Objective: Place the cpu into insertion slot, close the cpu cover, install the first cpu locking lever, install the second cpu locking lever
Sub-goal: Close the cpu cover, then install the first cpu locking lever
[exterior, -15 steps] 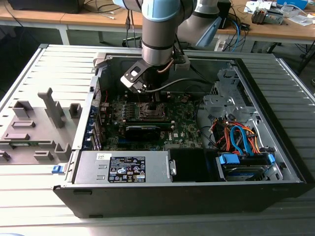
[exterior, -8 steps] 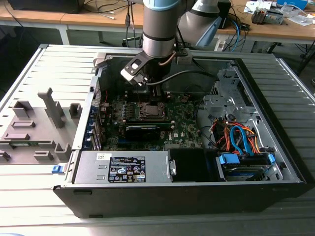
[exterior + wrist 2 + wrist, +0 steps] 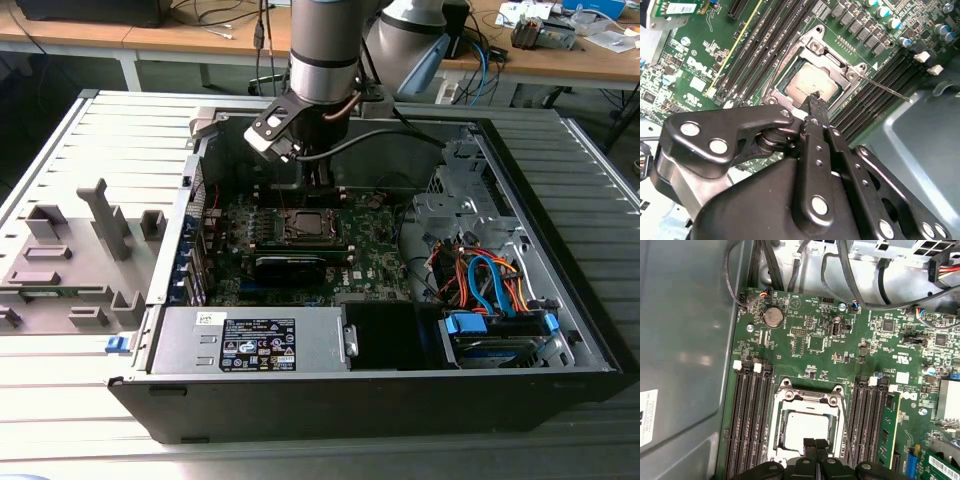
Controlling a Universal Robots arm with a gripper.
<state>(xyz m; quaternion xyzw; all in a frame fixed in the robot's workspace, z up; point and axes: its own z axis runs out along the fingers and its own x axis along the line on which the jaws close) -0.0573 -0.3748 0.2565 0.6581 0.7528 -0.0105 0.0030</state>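
One smooth, silvery square cpu [image 3: 805, 427] lies framed by the cpu cover [image 3: 809, 398].

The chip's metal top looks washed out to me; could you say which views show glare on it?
In the first wrist view the chip glares almost white; in the second wrist view it has a softer grey sheen; in the exterior view it sits dim beneath the arm.
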